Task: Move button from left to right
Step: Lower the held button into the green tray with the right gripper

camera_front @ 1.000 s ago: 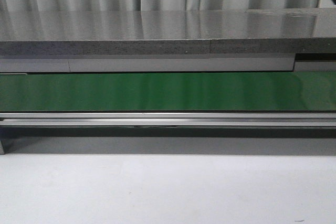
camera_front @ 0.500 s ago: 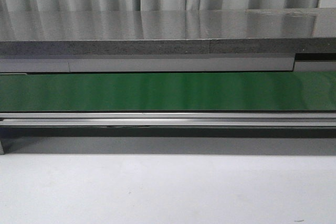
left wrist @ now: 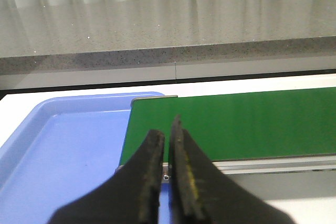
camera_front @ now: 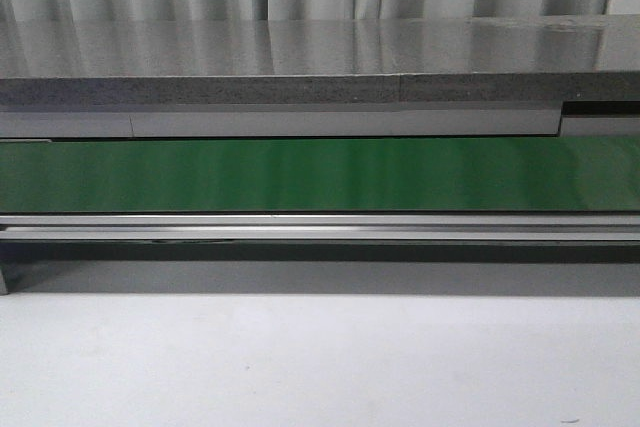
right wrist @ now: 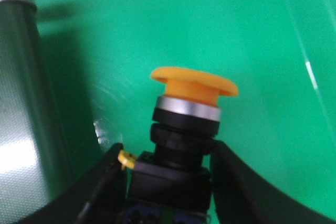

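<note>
The button (right wrist: 193, 83), an orange-yellow cap over a silver ring and a black boxy body, shows only in the right wrist view. My right gripper (right wrist: 168, 148) is shut on its body, one black finger at each side. Behind it lies a glossy green surface (right wrist: 157, 24). My left gripper (left wrist: 167, 127) is shut with nothing between its fingers. It hangs over the seam between a blue tray (left wrist: 63, 145) and the end of the green belt (left wrist: 236, 124). Neither gripper nor the button shows in the front view.
A green conveyor belt (camera_front: 320, 175) with a metal rail runs across the front view, under a grey speckled counter (camera_front: 300, 57) backed by curtains. White tabletop (camera_front: 320, 367) lies in front. A dark grey cylinder (right wrist: 21, 103) stands beside the right gripper.
</note>
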Controlling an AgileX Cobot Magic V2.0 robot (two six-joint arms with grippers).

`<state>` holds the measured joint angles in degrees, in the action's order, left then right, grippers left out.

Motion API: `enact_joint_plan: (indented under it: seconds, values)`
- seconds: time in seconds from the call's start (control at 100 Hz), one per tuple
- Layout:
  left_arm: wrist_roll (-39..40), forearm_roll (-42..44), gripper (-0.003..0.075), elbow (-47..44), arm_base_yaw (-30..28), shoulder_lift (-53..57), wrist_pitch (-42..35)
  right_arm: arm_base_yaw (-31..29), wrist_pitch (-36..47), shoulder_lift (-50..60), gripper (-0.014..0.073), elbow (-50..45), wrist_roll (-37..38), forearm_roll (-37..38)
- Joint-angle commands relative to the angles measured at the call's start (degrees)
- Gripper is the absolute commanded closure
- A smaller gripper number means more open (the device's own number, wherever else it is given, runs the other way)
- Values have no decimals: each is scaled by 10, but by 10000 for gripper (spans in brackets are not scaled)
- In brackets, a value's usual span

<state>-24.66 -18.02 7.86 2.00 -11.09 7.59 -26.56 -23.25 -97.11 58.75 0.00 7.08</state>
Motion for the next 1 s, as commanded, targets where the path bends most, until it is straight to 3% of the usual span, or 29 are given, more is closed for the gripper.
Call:
enact_joint_plan:
  seconds: [0.0, 0.36, 0.62, 0.85, 0.99]
  values:
    - [2, -8, 715, 16, 5, -6, -45, -5, 29, 12, 389, 20, -5, 9]
    - [2, -8, 715, 16, 5, -6, -45, -5, 28, 9, 382, 20, -5, -4]
    - [2, -8, 715, 16, 5, -6, -45, -5, 29, 9, 263, 20, -5, -30]
    - [2, -8, 715, 16, 5, -6, -45, -5, 28, 9, 243, 20, -5, -44]
    - [2, -8, 715, 16, 5, -6, -45, -5, 29, 9, 123, 20, -4, -44]
